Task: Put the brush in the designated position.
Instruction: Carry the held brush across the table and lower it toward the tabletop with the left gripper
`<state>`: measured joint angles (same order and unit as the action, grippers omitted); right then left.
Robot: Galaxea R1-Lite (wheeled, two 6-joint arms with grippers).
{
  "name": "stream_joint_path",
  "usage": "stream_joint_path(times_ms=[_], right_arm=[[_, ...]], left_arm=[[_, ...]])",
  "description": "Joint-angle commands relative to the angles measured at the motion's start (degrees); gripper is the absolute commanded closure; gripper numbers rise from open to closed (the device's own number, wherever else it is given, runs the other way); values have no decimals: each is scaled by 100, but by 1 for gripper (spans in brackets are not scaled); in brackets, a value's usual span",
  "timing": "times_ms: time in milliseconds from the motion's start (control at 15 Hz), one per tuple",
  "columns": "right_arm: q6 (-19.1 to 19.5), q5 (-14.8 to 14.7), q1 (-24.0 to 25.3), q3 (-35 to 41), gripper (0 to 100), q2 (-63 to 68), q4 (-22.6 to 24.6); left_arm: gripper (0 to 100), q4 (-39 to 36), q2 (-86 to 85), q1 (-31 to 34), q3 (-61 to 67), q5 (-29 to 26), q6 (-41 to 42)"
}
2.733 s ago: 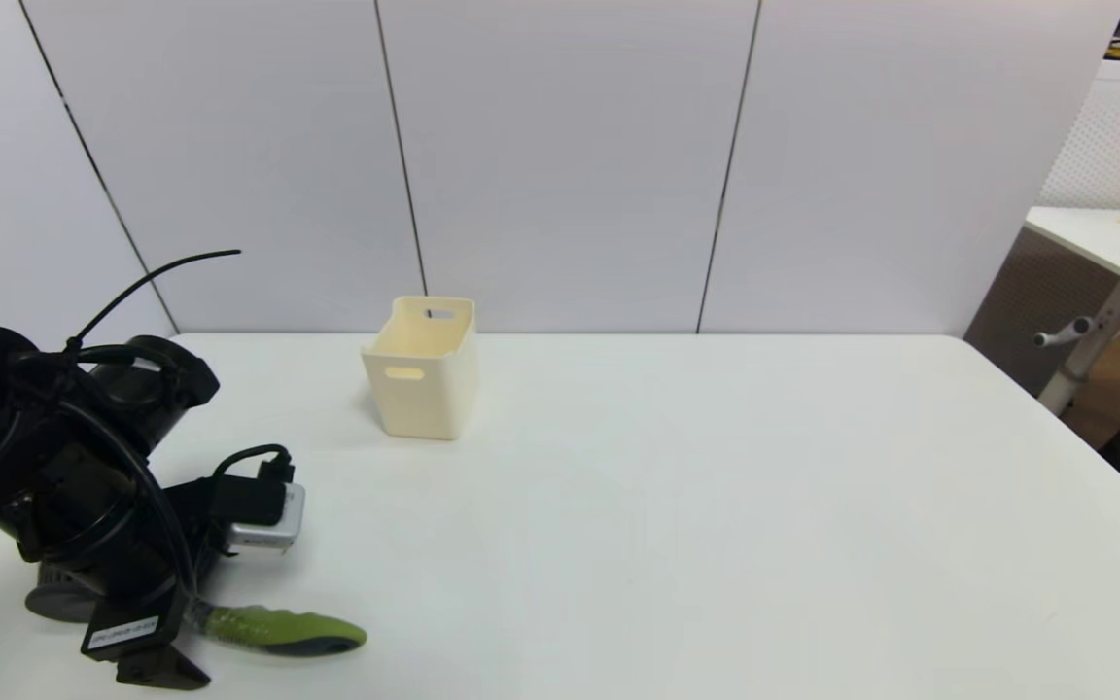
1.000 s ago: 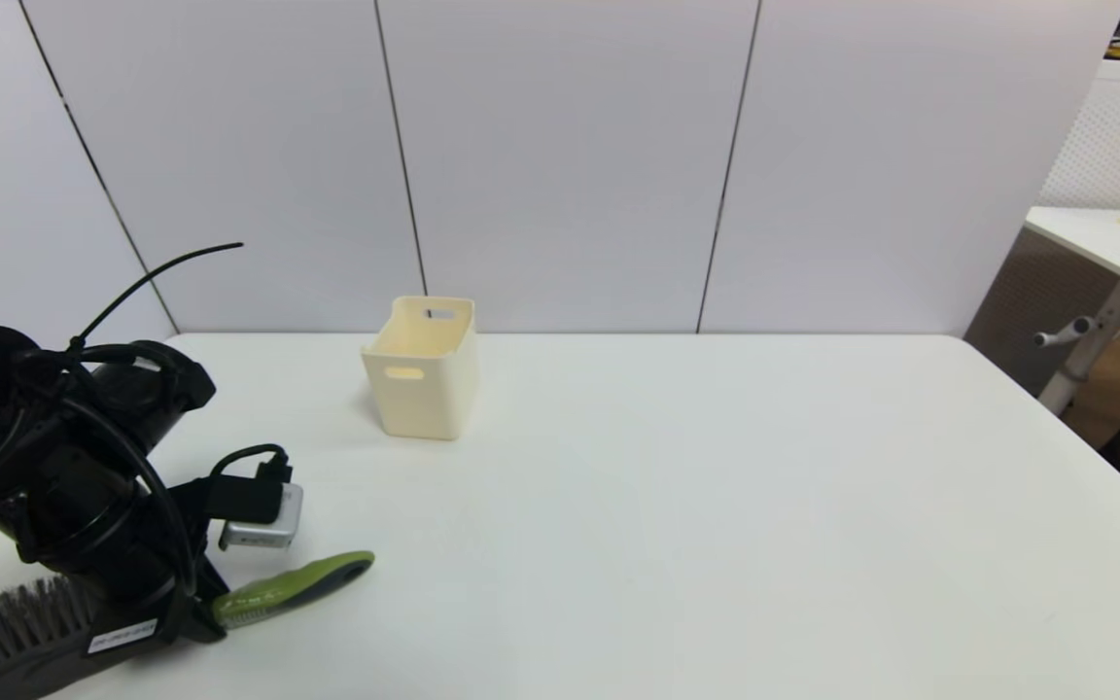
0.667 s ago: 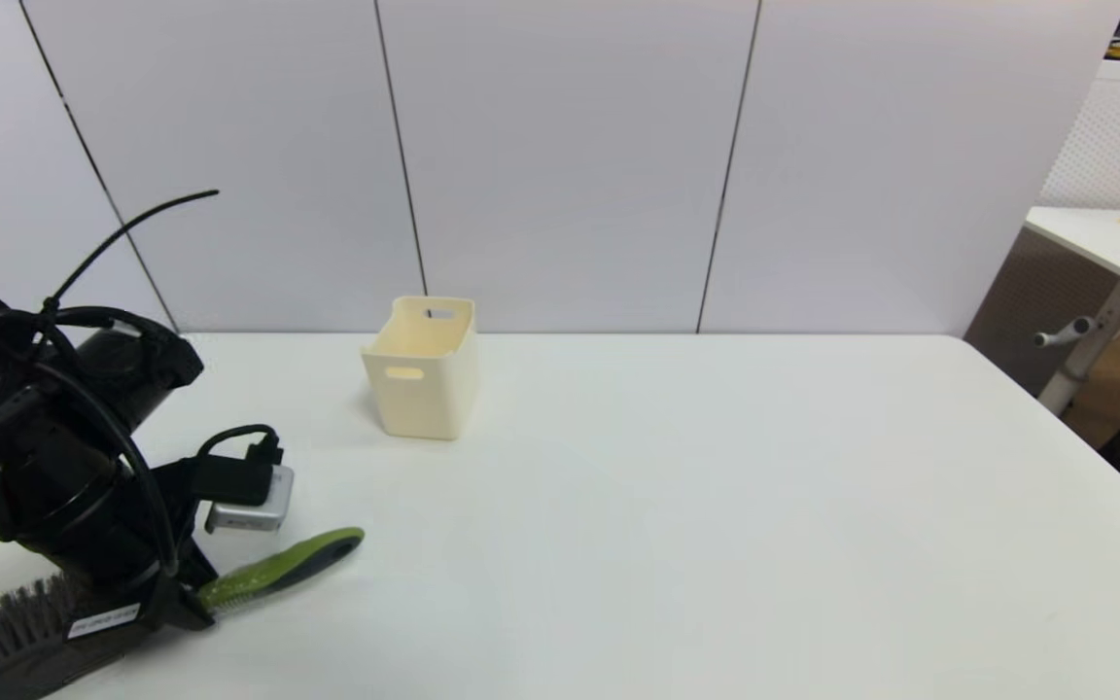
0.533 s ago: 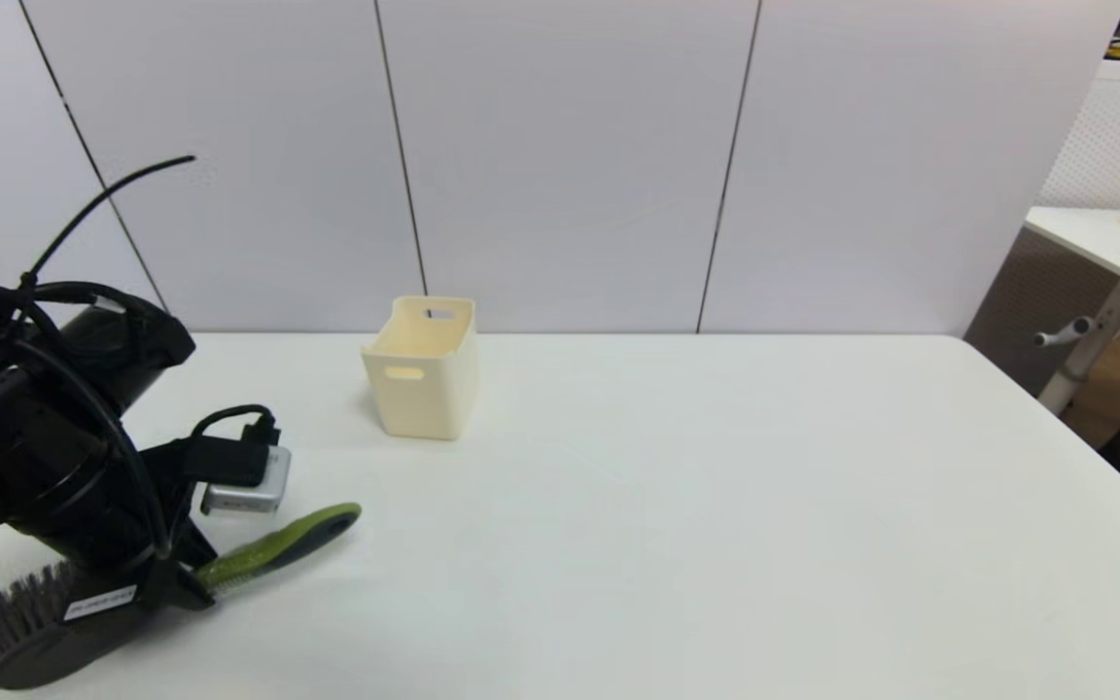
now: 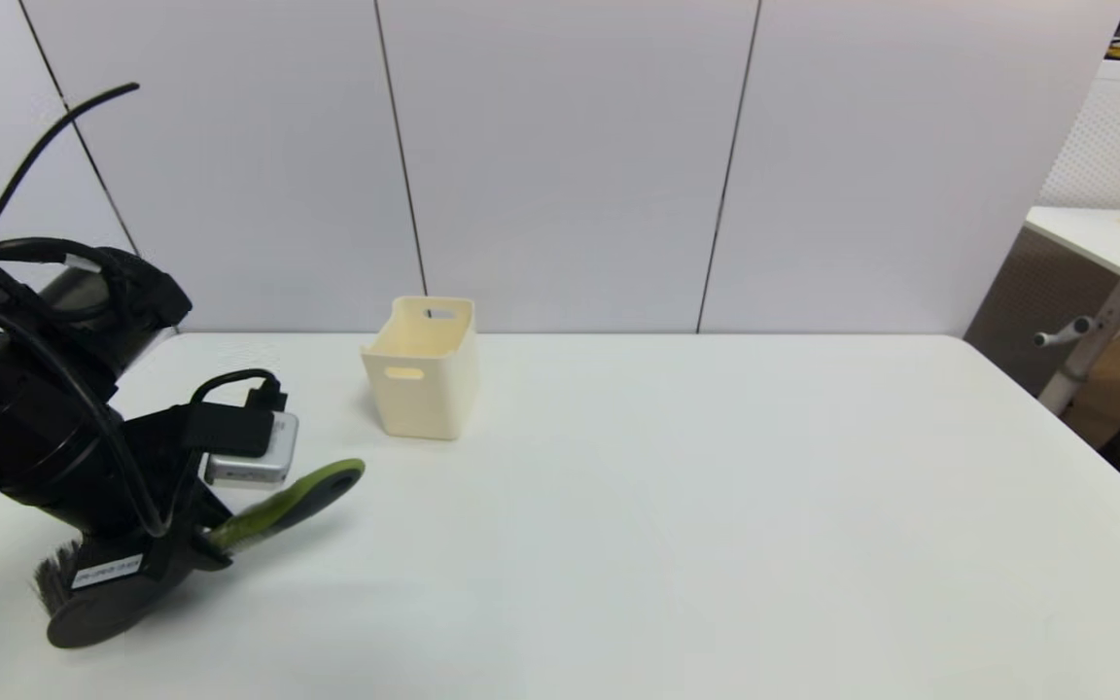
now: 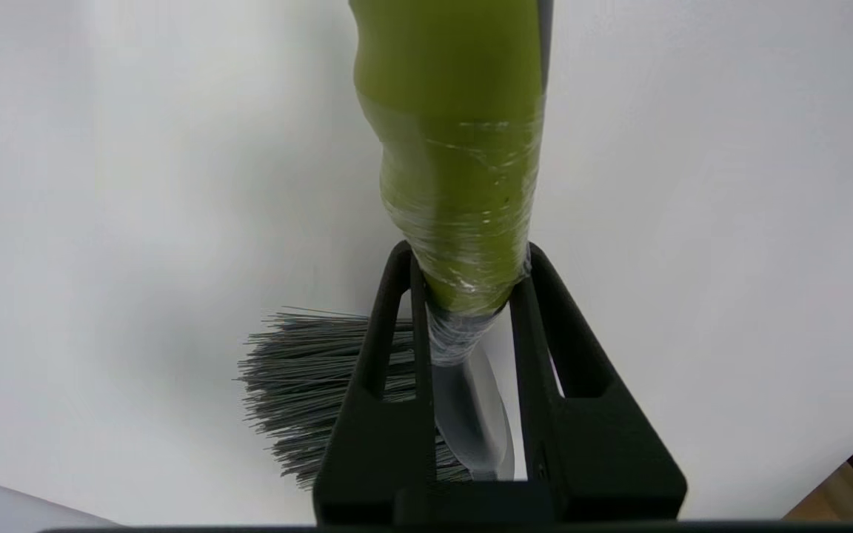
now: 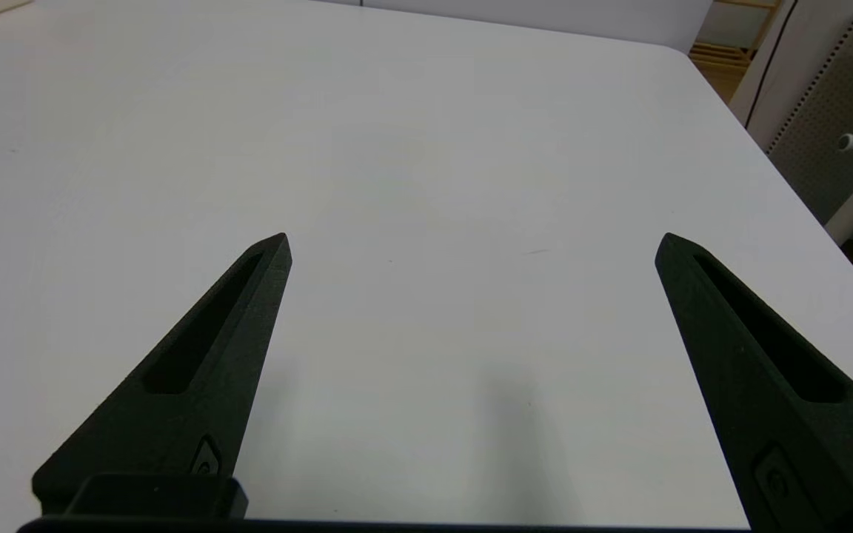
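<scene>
The brush [image 5: 288, 499] hangs tilted above the table's near left corner, its lime-green handle pointing up and right towards the cream bin [image 5: 421, 374]. Its dark oval head [image 5: 93, 612] and bristles are lowest, close to the table. My left gripper [image 5: 198, 556] is shut on the brush where handle meets head. The left wrist view shows the fingers [image 6: 386, 355] clamped on the wrapped handle [image 6: 456, 148], with the bristles [image 6: 300, 385] spreading to one side. My right gripper [image 7: 471, 240] stands open over bare table, holding nothing; it is out of the head view.
The white table [image 5: 667, 506] ends against grey wall panels at the back. The cream bin stands upright at the back left, near the wall. A second table [image 5: 1100, 238] with small items and a cardboard box stands beyond the right edge.
The left arm has risen and drawn back from the front edge, carrying the brush with it. The handle tip now sits higher and the head has lifted and moved right.
</scene>
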<state>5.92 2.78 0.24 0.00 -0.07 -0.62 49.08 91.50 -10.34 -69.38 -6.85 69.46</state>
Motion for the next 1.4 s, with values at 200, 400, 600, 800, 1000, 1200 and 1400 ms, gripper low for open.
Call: stream_joint_path(times_ms=[200, 400, 600, 800, 1000, 1200, 1400], right_arm=[[5, 3, 2, 9, 0, 7, 1], [5, 3, 2, 9, 0, 7, 1], [5, 3, 2, 9, 0, -10, 1], [5, 3, 2, 9, 0, -10, 1], [5, 3, 2, 9, 0, 7, 1], [5, 3, 2, 9, 0, 7, 1], [5, 3, 2, 9, 0, -10, 1]], left_arm=[[100, 524, -10, -311, -630, 17, -12], [100, 708, -18, -399, -832, 17, -12], [100, 708, -10, -566, -1052, 26, -20], [100, 708, 43, -882, -1359, 35, -12], [100, 717, 131, -1243, -1764, 70, -12], [100, 708, 157, -1682, -2045, 70, -64], [100, 717, 26, -2157, -2045, 79, -442]])
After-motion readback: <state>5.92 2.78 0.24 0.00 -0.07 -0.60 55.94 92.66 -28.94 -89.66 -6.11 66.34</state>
